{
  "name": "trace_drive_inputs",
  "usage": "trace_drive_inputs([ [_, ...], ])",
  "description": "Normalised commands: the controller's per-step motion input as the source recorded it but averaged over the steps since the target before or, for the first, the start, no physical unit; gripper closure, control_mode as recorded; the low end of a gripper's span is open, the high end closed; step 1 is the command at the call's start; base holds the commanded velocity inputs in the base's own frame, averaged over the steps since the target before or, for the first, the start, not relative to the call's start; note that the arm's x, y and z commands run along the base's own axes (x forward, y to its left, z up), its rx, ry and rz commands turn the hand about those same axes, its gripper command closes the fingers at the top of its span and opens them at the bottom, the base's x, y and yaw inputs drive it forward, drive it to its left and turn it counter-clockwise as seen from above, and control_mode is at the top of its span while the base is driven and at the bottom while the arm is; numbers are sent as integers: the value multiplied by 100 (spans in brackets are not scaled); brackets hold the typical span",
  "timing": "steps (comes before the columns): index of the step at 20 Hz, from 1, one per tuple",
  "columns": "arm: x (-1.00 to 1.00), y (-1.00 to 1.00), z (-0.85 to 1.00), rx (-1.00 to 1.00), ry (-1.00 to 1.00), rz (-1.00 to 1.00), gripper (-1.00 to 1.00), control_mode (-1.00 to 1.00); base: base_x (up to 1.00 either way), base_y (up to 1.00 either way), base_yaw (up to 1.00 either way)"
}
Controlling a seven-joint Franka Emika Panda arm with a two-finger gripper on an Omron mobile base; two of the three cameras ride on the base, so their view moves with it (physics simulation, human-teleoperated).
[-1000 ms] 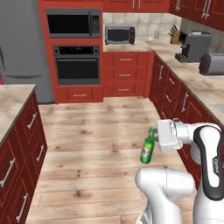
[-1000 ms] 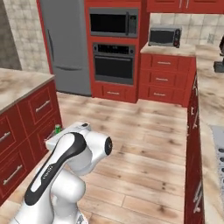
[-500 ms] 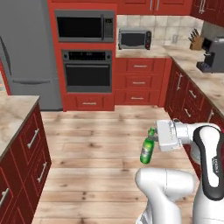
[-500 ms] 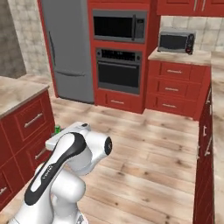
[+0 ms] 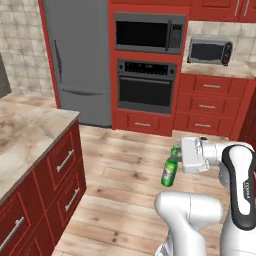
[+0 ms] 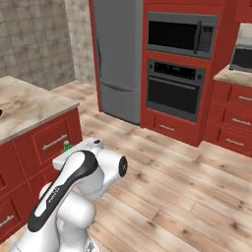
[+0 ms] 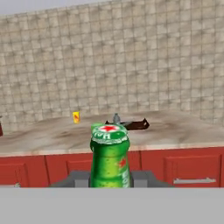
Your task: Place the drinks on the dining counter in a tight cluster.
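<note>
- Your gripper [image 5: 176, 161] holds the green bottle [image 5: 170, 170] clamped by its neck — lower centre of frame, clear of the floor for carrying.
- Dining counter [image 5: 22, 134] sits at left — head there.

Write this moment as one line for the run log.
phase: carrying | held: green bottle in shut fingers | bottle: in the air above wood floor | target: dining counter ahead, not reached

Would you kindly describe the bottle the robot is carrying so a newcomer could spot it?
Find the white arm over the wooden floor, before the red wall oven. Its gripper is shut on a small green glass bottle, whose red-starred cap shows in the hand view.
</note>
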Motion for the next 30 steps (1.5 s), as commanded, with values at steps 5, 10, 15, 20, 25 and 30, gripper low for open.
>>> trace_drive_inputs([
  [5,0,0,0,0,0,0,100,100,66,0,57],
  [10,0,0,0,0,0,0,100,100,68,0,54],
  [15,0,0,0,0,0,0,100,100,67,0,55],
  [20,0,0,0,0,0,0,100,100,63,0,58],
  [25,0,0,0,0,0,0,100,100,50,-1,53],
  [30,0,0,0,0,0,0,100,100,44,-9,38],
])
